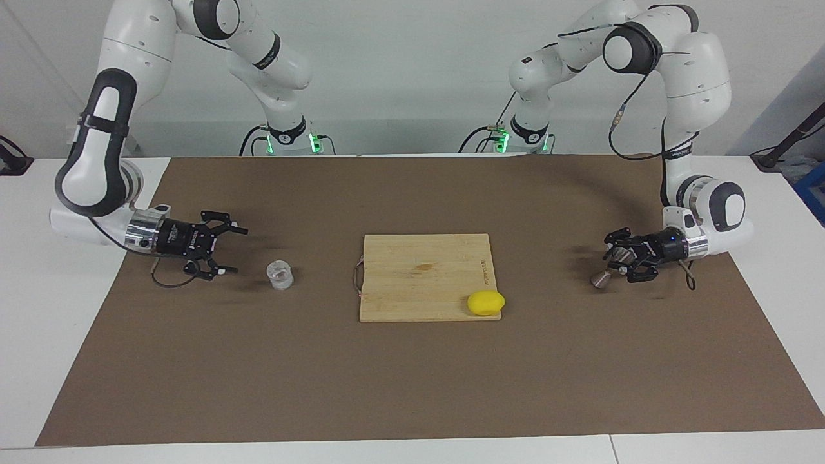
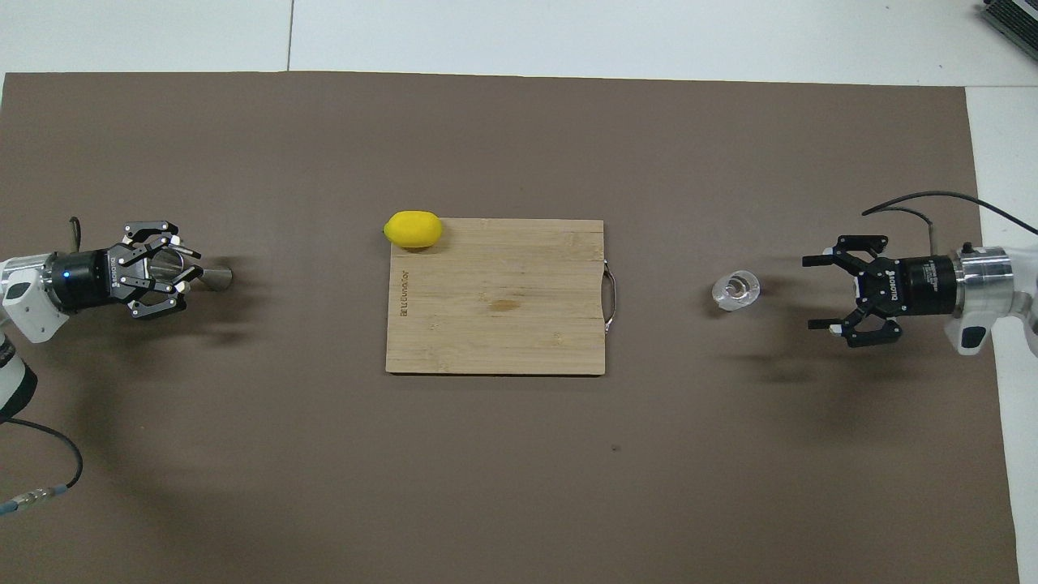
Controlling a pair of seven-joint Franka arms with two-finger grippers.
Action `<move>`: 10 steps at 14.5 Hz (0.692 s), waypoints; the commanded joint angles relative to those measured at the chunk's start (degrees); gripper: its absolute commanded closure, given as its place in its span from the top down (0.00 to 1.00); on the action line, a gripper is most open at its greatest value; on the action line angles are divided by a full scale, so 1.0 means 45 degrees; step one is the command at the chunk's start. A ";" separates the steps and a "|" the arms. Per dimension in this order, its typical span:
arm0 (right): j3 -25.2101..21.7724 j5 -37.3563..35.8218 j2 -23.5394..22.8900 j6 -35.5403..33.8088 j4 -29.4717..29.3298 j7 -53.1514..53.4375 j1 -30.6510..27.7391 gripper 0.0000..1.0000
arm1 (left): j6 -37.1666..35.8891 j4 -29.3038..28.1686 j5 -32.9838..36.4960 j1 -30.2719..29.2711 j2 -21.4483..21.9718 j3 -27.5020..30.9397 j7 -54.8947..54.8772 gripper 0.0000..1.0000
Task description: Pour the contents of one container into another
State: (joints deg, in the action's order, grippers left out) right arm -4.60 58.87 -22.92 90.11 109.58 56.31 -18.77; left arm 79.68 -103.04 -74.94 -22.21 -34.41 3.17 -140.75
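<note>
Left gripper point(image 1: 612, 258) grips the silvery steel hourglass-shaped jigger point(image 1: 606, 272).
Right gripper point(image 1: 231, 249) is wide open, just beside the small clear glass tumbler point(image 1: 280, 274).

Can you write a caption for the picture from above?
Left gripper holds a steel jigger; open right gripper faces the glass tumbler standing on the brown mat.

A yellow lemon point(image 2: 413, 229) sits on the pale bamboo cutting board point(image 2: 496, 308) at frame centre. Plain brown mat point(image 2: 519, 487); white table point(image 2: 568, 32). Clear glass tumbler point(image 2: 735, 291); the jigger point(image 2: 212, 277) looks silvery, perhaps steel.
</note>
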 commanded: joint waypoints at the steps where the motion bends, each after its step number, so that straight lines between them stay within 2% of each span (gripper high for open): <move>1: 0.0085 0.0337 -0.0063 0.0132 0.0238 -0.0561 -0.0067 1.00 | -0.0264 0.0006 0.0033 -0.0006 0.0107 0.0018 0.0359 0.00; 6: 0.0182 0.0512 -0.0297 0.0737 0.0433 -0.1047 -0.0008 1.00 | -0.0578 -0.0285 -0.0045 0.0657 0.0438 -0.0041 0.1980 0.01; 10: 0.0202 0.0551 -0.0434 0.1264 0.0823 -0.2589 0.0011 1.00 | -0.0324 -0.1182 -0.0084 0.1088 0.1745 -0.0040 0.2429 0.01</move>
State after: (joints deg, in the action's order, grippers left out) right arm -4.25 59.46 -24.76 93.74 111.45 48.52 -18.38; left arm 77.73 -103.90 -74.98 -18.22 -31.60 2.25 -131.73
